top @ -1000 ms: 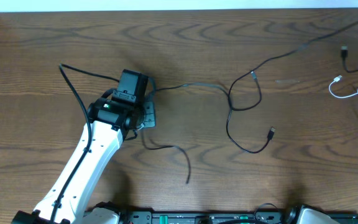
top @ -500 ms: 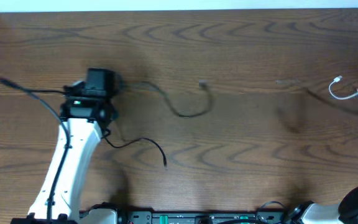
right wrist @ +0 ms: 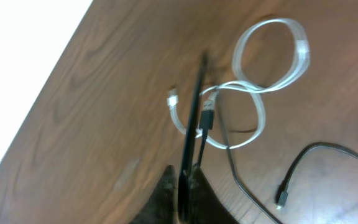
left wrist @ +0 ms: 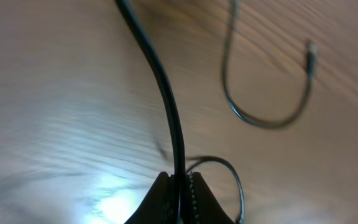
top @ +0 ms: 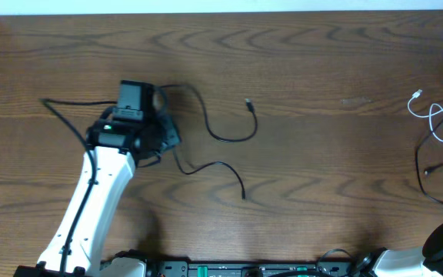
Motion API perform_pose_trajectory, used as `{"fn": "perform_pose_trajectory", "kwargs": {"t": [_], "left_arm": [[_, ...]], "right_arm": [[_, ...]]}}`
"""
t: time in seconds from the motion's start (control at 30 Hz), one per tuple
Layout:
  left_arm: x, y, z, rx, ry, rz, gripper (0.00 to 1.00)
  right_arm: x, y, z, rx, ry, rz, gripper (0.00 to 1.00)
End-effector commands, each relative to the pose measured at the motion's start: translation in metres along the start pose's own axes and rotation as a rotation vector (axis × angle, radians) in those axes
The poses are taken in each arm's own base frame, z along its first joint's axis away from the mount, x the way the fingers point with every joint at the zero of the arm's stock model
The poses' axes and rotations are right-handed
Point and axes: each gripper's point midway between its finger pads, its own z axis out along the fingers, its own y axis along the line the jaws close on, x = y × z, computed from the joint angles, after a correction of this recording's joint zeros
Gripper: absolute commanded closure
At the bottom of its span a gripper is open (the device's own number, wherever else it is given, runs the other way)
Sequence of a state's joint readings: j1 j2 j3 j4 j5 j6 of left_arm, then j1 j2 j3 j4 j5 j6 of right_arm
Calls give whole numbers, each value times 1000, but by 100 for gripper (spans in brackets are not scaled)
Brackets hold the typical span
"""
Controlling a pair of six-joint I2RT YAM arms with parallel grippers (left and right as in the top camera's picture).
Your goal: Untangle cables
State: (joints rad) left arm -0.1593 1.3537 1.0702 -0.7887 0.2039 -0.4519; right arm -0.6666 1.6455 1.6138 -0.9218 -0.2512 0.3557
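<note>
My left gripper (left wrist: 180, 182) is shut on a thin black cable (left wrist: 166, 106) that runs up out of the left wrist view. In the overhead view this cable (top: 220, 137) curves from the left gripper (top: 160, 131) to a plug (top: 248, 103). Its other end trails to the front (top: 241, 195). My right gripper (right wrist: 188, 177) is shut on another black cable (right wrist: 196, 112) next to the looped white cable (right wrist: 272, 43). The white cable (top: 431, 117) and a black cable (top: 424, 175) lie at the overhead view's far right edge.
A thicker black robot wire (top: 60, 103) sticks out left of the left arm (top: 98, 192). A small black plug end (right wrist: 280, 198) lies on the wood near the right gripper. The table's far edge (top: 221, 13) runs along the top.
The two black cables have been pulled apart. The left gripper swung left with its cable, then back a little to the right. The other black cable went off to the right edge.
</note>
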Motion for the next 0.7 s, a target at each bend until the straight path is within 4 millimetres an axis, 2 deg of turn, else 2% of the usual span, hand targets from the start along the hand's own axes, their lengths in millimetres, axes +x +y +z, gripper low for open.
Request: {"fn": "perform_pose_trajectory", "kwargs": {"t": [0.0,0.03,0.1,0.23,0.3,0.33,0.4,0.47,0.5,0.6,0.67], "left_arm": [[28,-46,1,156,69,233,92],[32,-56,0,183,70,267,92],[40,-78,-1,255,69,348,93],[63,-131,-12,455,69,543,92],[88,-165,-23,582,58,726,92],[101,-176,-26,614,48,816,92],[106,-179,-27,622,54,836,92],[113,-181,-28,641,66,868,92],[123,-186,-35,702,84,924,92],[136,-191,-46,799,116,977,93],[137,-190,-46,801,123,981,93]], "right_arm": [[10,26,0,-96,41,-81,48],[13,30,0,-110,53,-84,34],[25,44,-1,-169,95,-123,22],[55,74,-3,-268,185,-238,21],[87,93,-4,-301,268,-353,21],[122,107,-8,-324,361,-472,15],[145,115,-12,-342,421,-555,10],[168,124,-17,-368,473,-648,10],[188,134,-21,-401,511,-744,10],[220,149,-28,-467,557,-920,6],[244,165,-35,-526,596,-961,6]]}}
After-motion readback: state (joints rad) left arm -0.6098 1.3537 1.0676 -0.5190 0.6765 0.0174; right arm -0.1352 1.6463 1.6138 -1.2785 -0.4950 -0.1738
